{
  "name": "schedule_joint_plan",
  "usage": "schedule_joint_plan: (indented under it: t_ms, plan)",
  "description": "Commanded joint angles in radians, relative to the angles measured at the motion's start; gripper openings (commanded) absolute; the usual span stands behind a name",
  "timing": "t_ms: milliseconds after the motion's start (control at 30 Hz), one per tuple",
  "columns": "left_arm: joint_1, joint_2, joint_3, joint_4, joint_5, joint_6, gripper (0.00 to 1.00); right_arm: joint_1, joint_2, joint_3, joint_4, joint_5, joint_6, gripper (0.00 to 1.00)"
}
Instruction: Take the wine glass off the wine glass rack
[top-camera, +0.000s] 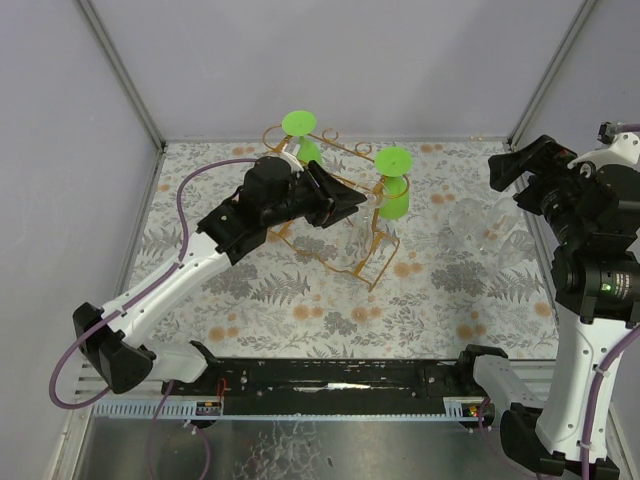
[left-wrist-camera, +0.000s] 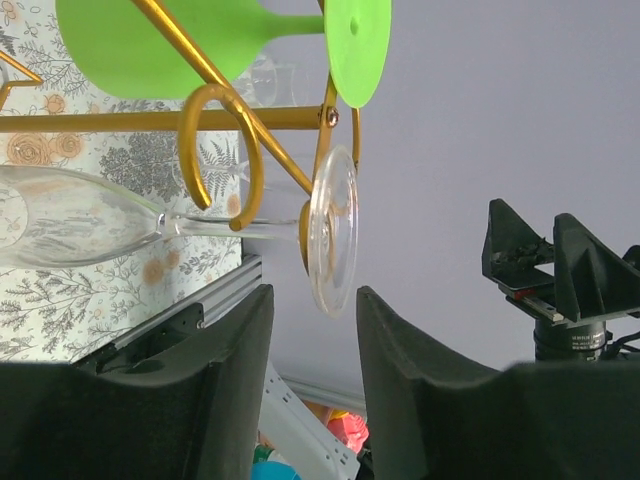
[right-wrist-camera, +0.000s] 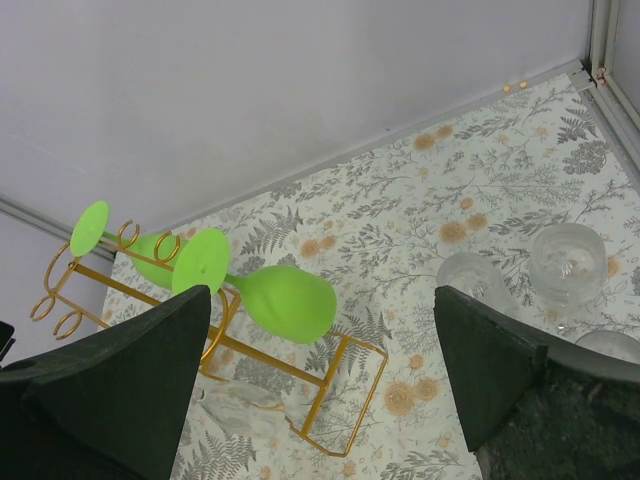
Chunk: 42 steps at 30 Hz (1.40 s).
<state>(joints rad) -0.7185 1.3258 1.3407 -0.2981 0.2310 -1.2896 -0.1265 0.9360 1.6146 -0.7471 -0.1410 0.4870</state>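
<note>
The left hand sat at the thin golden wire wine glass rack, with open floral-patterned surface all round. From the left wrist, its fingers stood partly spread either side of the round foot of the clear stemmed wine glass, not visibly touching. The stem hung in a curled loop, so I judged it must slide out sideways. From the right wrist, the right hand gaped wide and empty.
</note>
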Motion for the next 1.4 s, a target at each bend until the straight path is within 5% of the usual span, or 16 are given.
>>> schedule_joint_plan:
  t_ms: [0, 633, 867, 1367]
  plan:
    - [-0.005, 0.014, 0.031, 0.069, -0.037, -0.010, 0.36, -0.004, -0.006, -0.009, 0.067, -0.003, 0.008, 1.00]
    - [-0.006, 0.005, 0.034, 0.070, -0.056, -0.005, 0.17, -0.003, -0.005, -0.021, 0.084, -0.014, 0.013, 0.99]
    - [-0.006, 0.001, 0.027, 0.072, -0.050, -0.007, 0.00, -0.004, -0.010, -0.016, 0.080, -0.013, 0.011, 1.00]
    - [-0.006, -0.050, 0.054, 0.011, -0.050, -0.010, 0.00, -0.003, -0.023, -0.023, 0.068, -0.002, 0.003, 0.99]
